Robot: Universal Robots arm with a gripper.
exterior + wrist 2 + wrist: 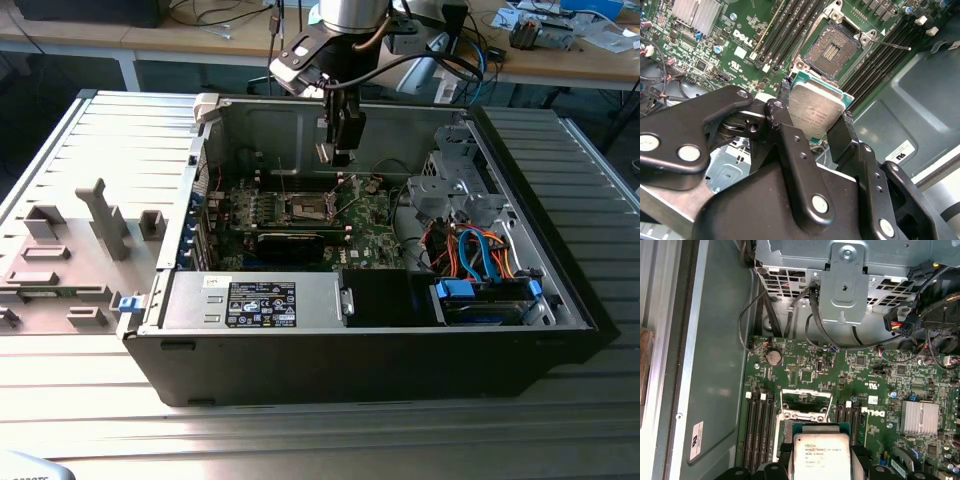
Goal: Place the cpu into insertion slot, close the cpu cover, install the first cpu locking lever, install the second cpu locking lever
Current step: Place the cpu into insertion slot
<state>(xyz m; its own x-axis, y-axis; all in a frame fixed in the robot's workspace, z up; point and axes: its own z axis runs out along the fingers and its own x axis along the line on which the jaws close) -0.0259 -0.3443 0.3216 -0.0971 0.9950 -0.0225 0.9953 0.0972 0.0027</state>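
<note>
My claw [815, 113] is pinching the cpu [816, 106] by two opposite edges, one black finger [781, 107] on each side. The chip is nearly square, only slightly longer one way. Its silvery metal top faces away from the motherboard [865, 385] and toward both wrist cameras, with a thin green edge showing under it. In the second wrist view its edges run roughly in line with those of the insertion slot [832, 50].

The cpu hangs above the board, just beside the slot and not in it. The slot's dark contact field lies bare inside its shiny rim. In the first wrist view the cpu [822, 460] hides the near part of the slot [799, 429], and the cpu cover [806, 401] stands open at the slot's far edge. A thin metal lever [895, 46] sticks out from one side of the slot.

Long black memory slots [760, 425] flank the slot on both sides. A finned heat sink [921, 417] sits further off, beyond one bank of them. A coin cell [773, 357] lies past the open cover.

In the exterior view my claw [340, 150] hangs inside the open computer case [380, 350], above the slot [308, 207]. The case lies on a ribbed metal surface [560, 430].
</note>
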